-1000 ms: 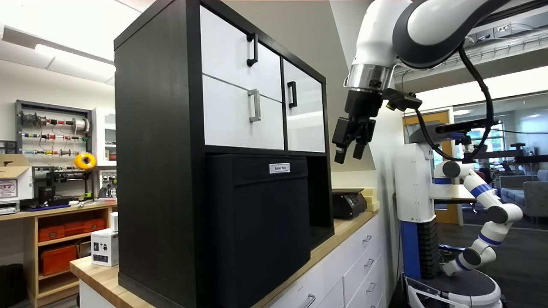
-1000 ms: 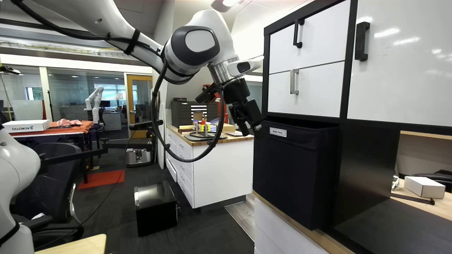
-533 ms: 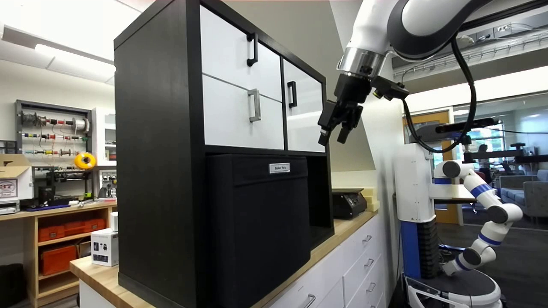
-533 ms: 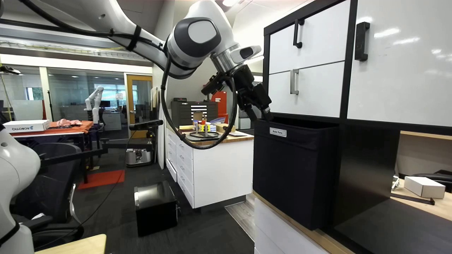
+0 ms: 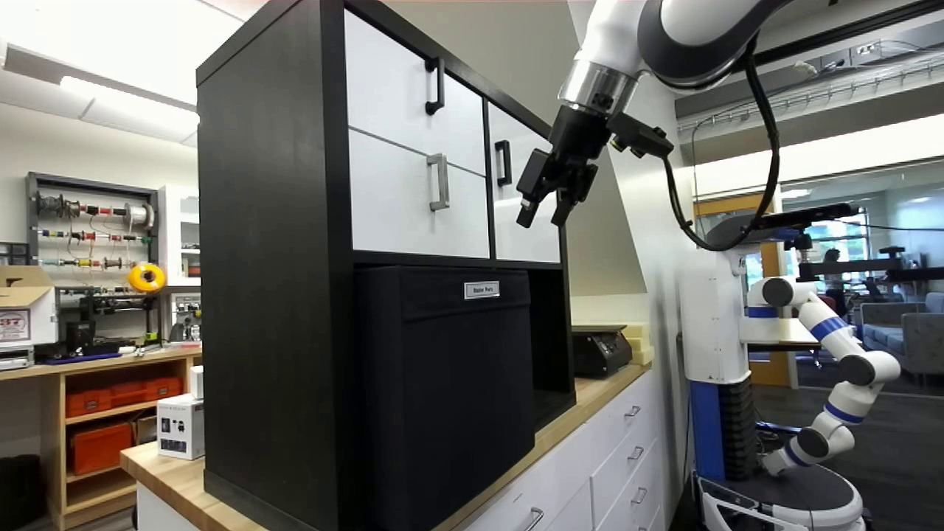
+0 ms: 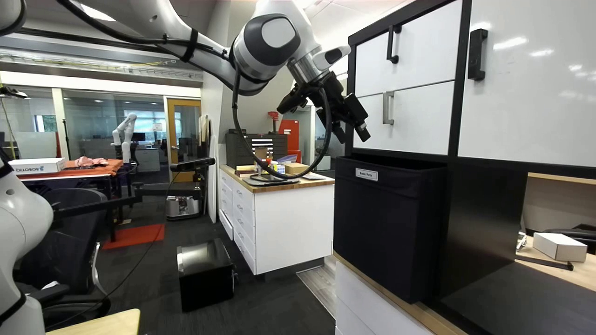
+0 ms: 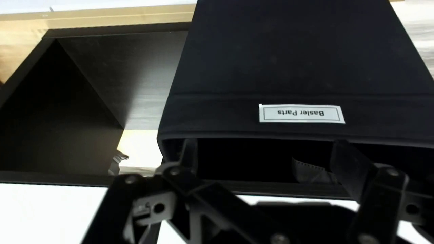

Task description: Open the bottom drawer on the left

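We found the wide, white, flat-front bottom drawer, with its upright grey metal bar handle, closed in a large black cabinet. In an exterior view, at twelve o'clock from that drawer sat a white flat-front upper drawer with a black bar handle, and between two and three o'clock a broad glossy white panel. At six o'clock stood a tall black fabric bin, its white rectangular label reading "Basler Parts", inverted in the wrist view. The cabinet rested on a pale wood-topped bench. In an exterior view we saw the black two-fingered gripper between three and four o'clock from the grey handle, pointing toward seven o'clock; in both exterior views it hung apart from that handle. Its fingers were spread, and in the wrist view the bin's open top showed behind the gap.
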